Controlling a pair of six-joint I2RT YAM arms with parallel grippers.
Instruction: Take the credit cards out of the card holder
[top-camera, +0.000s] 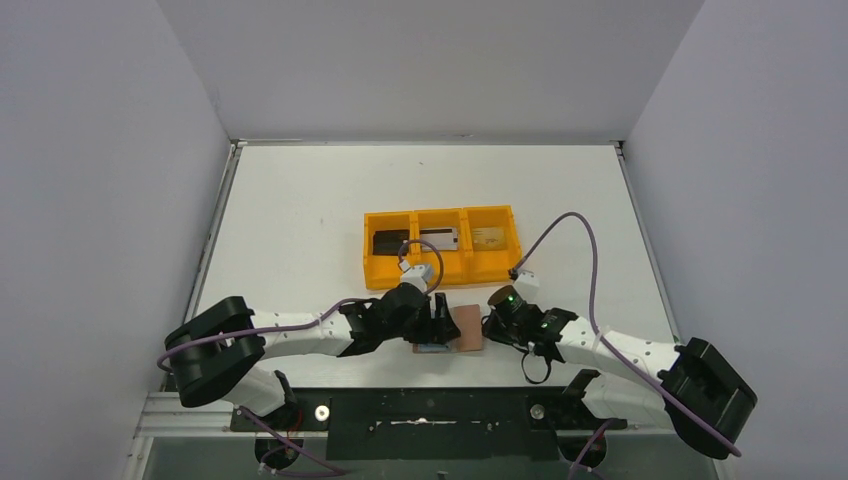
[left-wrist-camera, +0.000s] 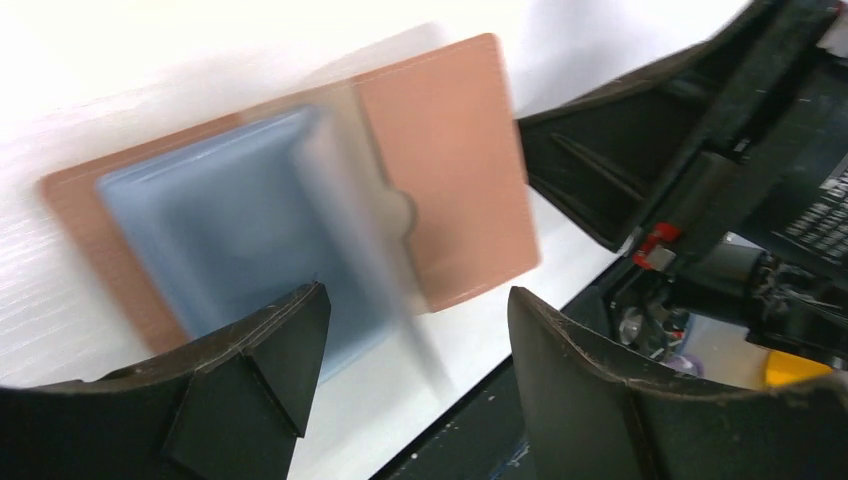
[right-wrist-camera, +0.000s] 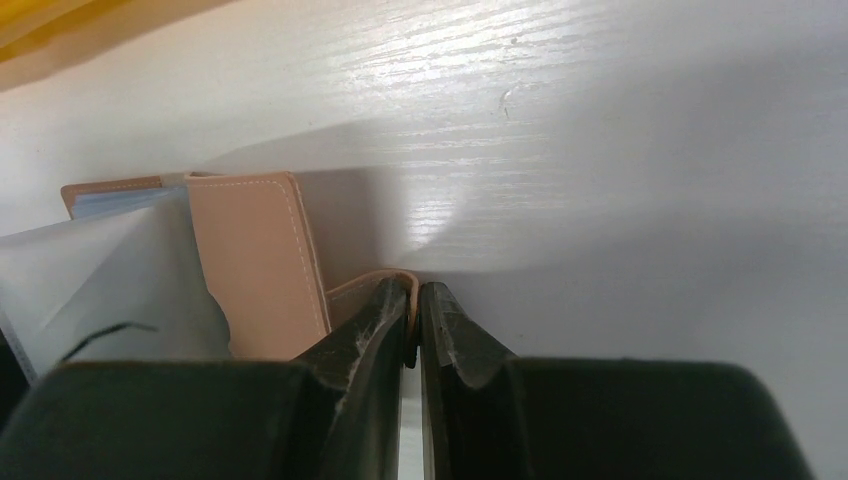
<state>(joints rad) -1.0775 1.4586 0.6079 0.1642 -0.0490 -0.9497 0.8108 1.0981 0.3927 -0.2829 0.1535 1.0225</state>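
My left gripper (left-wrist-camera: 418, 305) hangs with its two fingers well apart and nothing between them, just above the small brown leather bifold card holder (left-wrist-camera: 445, 170). The holder lies open on the white desk (top-camera: 300, 200) at the middle of its near edge. I read that spread stance as readiness to reach into the grey-blue left side of the inside (left-wrist-camera: 220, 220); I can make out no card there, though the view is smeared and I can't be sure. To the right, my right gripper (right-wrist-camera: 412, 315) is clamped tight on the holder's little rounded snap tab (right-wrist-camera: 372, 287), low against the desk. I judge this grip is meant to pin the holder and stop it sliding or folding shut. Just beyond the holder, toward the desk's middle, sits the orange plastic three-compartment tray (top-camera: 495, 270). I count one holder, two grippers, one tray and three cards out of the holder, one per compartment: a black card (top-camera: 388, 243) on the left, a silvery grey card (top-camera: 441, 238) in the middle and a gold-tan card (top-camera: 488, 236) on the right.
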